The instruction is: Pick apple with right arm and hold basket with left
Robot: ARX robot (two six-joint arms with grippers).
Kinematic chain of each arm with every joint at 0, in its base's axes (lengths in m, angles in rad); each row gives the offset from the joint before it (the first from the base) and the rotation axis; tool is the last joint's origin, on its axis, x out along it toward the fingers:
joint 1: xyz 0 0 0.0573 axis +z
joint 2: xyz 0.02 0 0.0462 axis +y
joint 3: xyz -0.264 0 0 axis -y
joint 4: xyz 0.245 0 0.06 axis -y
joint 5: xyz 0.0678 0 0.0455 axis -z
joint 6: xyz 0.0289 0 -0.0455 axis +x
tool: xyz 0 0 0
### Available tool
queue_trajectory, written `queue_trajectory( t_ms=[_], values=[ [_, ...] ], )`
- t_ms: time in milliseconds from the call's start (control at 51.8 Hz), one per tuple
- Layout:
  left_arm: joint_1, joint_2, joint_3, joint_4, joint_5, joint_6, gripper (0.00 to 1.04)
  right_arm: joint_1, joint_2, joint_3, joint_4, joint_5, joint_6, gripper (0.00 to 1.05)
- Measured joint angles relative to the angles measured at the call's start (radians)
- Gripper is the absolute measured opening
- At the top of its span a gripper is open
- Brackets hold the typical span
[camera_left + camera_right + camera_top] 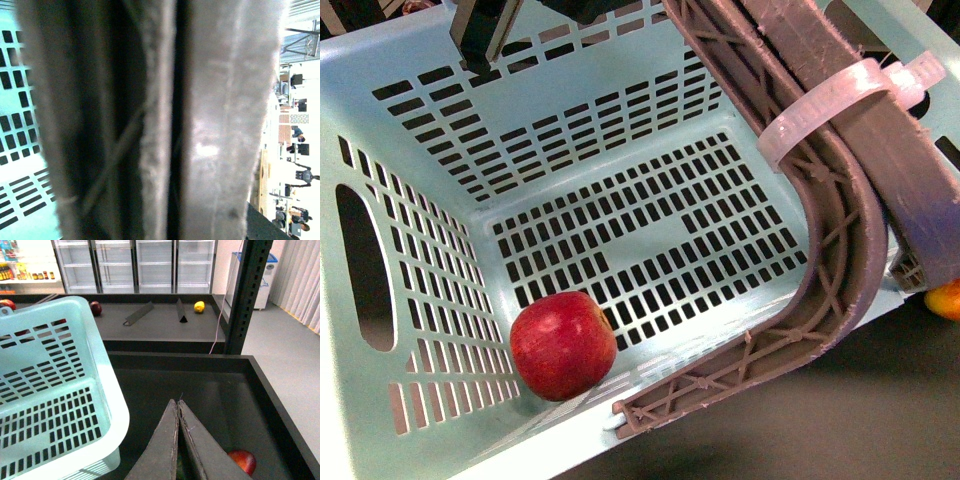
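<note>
The deep red apple (563, 345) lies inside the pale mint basket (420, 120), in the near left corner of its slotted floor. My left gripper's brown ribbed fingers (840, 210), bound by a white zip tie (832, 102), arch over the basket's right side. My left gripper is shut on the basket. Its fingers fill the left wrist view (215, 125). My right gripper (178, 402) is shut and empty, outside the basket (60, 390), above the black bin. The apple is hidden in the right wrist view.
An orange-yellow and red fruit (945, 298) lies just right of the basket; it also shows in the black bin (270, 390) beside my right gripper, in the right wrist view (243, 461). A dark post (247, 295) stands behind the bin. A far shelf holds a dark red fruit (95, 307) and a yellow fruit (199, 306).
</note>
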Motion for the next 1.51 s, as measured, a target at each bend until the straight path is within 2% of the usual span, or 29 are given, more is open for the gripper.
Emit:
queue_trajectory(
  t_ms=[174, 290, 599, 792, 966, 1063, 1159, 1372, 1449, 1507],
  values=[
    [0.0, 0.0, 0.0, 0.0, 0.0, 0.0, 0.27, 0.0, -0.045, 0.0, -0.046, 0.0, 0.0, 0.02],
    [0.0, 0.0, 0.0, 0.0, 0.002, 0.0, 0.27, 0.0, -0.172, 0.0, -0.199, 0.0, 0.0, 0.02],
    [0.0, 0.0, 0.0, 0.0, 0.002, -0.001, 0.27, 0.0, -0.204, 0.0, -0.211, 0.0, 0.0, 0.02],
    [0.0, 0.0, 0.0, 0.0, 0.0, 0.0, 0.27, 0.0, -0.204, 0.0, -0.211, 0.0, 0.0, 0.32],
    [0.0, 0.0, 0.0, 0.0, 0.001, -0.001, 0.27, 0.0, -0.204, 0.0, -0.211, 0.0, 0.0, 0.67],
    [0.0, 0.0, 0.0, 0.0, 0.001, -0.001, 0.27, 0.0, -0.204, 0.0, -0.211, 0.0, 0.0, 0.79],
    [0.0, 0.0, 0.0, 0.0, 0.003, -0.001, 0.27, 0.0, -0.204, 0.0, -0.211, 0.0, 0.001, 0.97],
    [0.0, 0.0, 0.0, -0.001, -0.003, -0.001, 0.27, 0.0, -0.204, 0.0, -0.211, 0.0, 0.002, 0.96],
    [-0.016, 0.0, 0.043, -0.158, -0.177, -0.021, 0.27, 0.0, -0.204, 0.0, -0.211, -0.001, 0.002, 0.96],
    [-0.016, 0.0, 0.049, -0.189, -0.228, -0.037, 0.27, 0.0, -0.204, 0.0, -0.211, 0.0, 0.003, 0.96]
  ],
)
